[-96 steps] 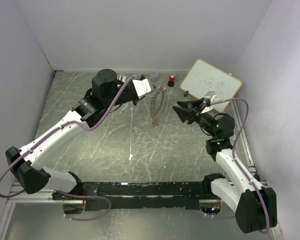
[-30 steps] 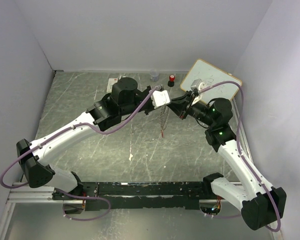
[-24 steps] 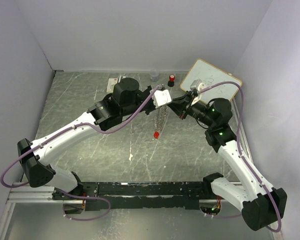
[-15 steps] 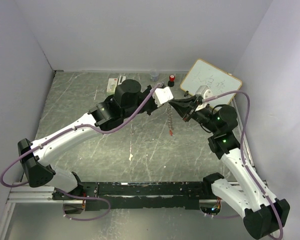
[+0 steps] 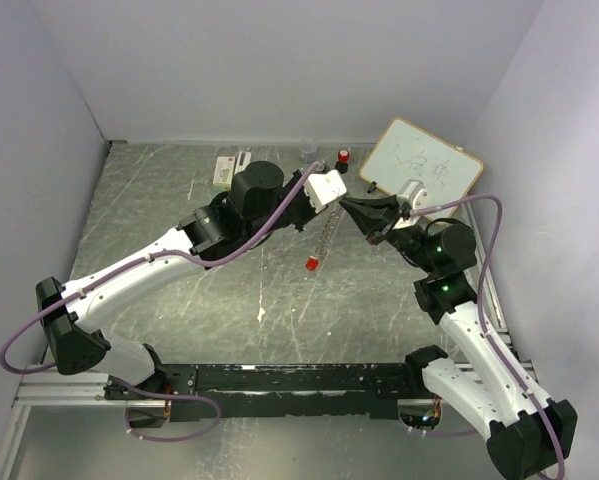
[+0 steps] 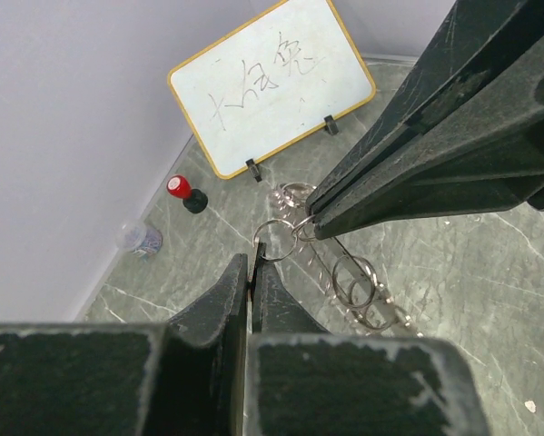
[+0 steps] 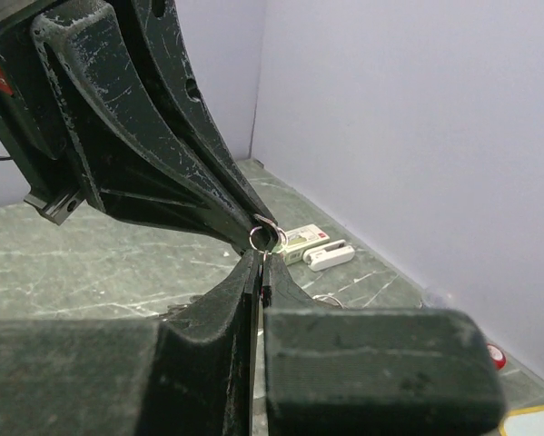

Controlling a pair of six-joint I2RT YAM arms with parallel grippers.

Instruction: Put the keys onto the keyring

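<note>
Silver links of the keyring (image 6: pixel 355 283) hang over the table (image 5: pixel 139 190) from both pincers, which I see meeting tip to tip. My left gripper (image 6: pixel 253 261) is clamped tight on one small loop at the top, and my right gripper (image 6: pixel 313 225) is pinched closed on the neighbouring loop. A red-headed key (image 5: pixel 312 263) dangles at the chain's lower end.

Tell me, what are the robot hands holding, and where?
The left gripper and right gripper each pinch the keyring at its top end, tips close together. The rest dangles, red key lowest.
</note>
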